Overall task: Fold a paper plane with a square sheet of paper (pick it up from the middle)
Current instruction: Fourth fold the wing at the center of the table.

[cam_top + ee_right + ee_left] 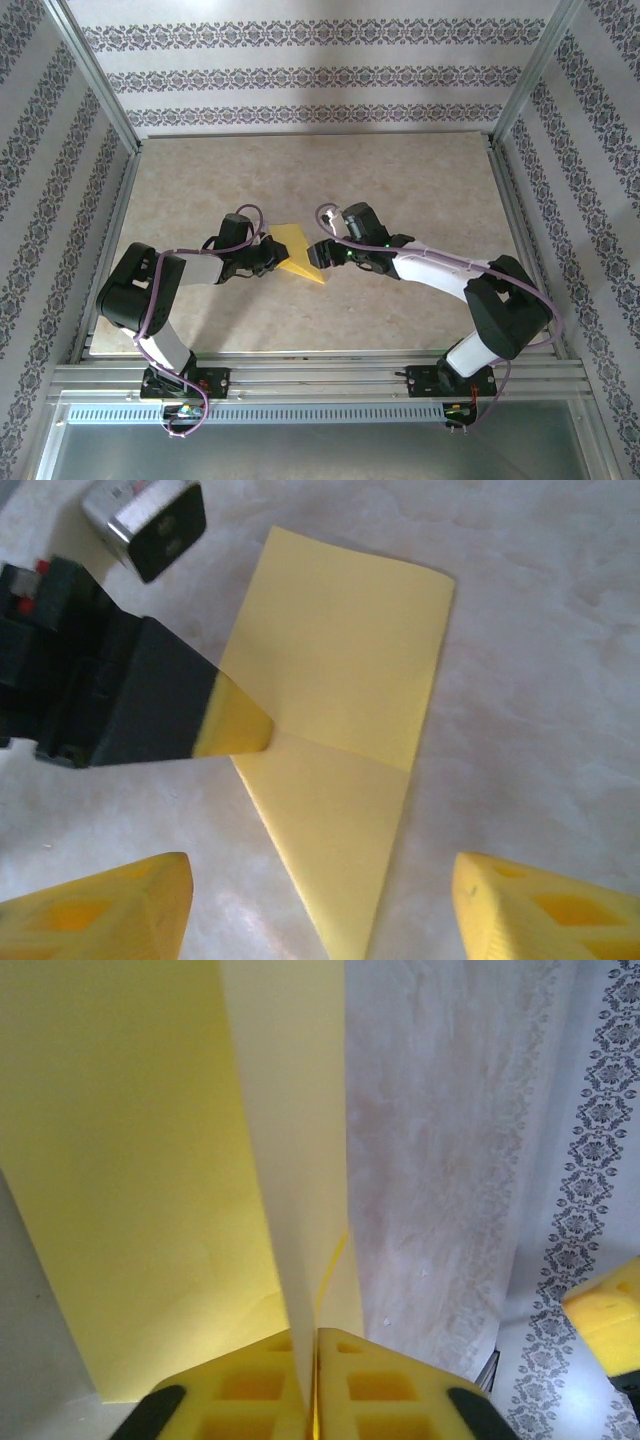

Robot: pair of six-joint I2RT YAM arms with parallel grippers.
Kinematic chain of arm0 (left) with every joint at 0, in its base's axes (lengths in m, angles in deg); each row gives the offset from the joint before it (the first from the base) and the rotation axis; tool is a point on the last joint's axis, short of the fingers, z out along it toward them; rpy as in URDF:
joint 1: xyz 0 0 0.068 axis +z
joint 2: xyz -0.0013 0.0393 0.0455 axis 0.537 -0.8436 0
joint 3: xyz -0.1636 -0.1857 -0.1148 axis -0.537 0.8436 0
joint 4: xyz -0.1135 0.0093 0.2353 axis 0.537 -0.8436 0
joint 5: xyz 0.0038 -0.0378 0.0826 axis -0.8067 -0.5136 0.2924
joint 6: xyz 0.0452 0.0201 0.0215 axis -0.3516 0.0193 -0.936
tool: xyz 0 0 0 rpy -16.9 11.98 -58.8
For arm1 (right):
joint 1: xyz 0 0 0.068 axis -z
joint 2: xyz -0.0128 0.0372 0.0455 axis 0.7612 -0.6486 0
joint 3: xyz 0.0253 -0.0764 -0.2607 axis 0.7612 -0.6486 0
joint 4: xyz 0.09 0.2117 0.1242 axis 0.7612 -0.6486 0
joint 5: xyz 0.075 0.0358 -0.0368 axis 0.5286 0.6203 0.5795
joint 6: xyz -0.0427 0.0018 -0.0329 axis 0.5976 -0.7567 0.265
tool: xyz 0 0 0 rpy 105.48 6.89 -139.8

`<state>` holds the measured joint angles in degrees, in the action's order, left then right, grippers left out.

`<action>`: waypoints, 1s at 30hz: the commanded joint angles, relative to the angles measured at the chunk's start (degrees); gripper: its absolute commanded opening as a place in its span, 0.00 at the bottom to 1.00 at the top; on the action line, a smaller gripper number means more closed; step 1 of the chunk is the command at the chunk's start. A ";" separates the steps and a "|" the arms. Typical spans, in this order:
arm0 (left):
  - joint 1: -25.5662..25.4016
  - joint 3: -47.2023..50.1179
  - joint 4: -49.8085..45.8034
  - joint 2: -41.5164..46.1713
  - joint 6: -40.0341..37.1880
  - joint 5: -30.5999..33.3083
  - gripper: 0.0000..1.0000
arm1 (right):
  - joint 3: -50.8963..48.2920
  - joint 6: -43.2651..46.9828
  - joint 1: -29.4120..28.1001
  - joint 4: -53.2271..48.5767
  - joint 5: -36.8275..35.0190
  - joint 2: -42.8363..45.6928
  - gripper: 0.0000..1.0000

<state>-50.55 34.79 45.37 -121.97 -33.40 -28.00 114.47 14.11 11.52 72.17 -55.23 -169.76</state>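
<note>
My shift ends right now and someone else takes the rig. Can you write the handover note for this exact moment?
Left end effector: shut on the yellow sheet, pinching one long edge.
Right end effector: open, holding nothing, poised over the sheet's narrow end.
Sheet: on the table, between the two arms.
Done: sheet folded narrower, with one crease across it.
Left: it is no plane yet; the wing folds appear to remain.
</note>
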 commanded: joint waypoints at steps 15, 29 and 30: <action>-6.79 -6.51 -13.93 5.21 9.82 18.23 0.05 | -11.53 22.55 -8.41 24.77 -12.72 -5.80 0.60; -8.38 -8.86 -19.26 4.77 9.97 19.36 0.05 | -13.56 30.81 -7.05 40.24 -10.73 -14.51 0.51; -8.37 -8.86 -19.32 4.78 10.00 19.26 0.05 | -13.08 31.26 -7.07 40.25 -10.93 -14.96 0.50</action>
<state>-58.33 27.16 28.62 -117.44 -24.35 -9.86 99.73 42.57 4.20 108.67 -66.25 -183.29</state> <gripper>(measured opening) 0.064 0.507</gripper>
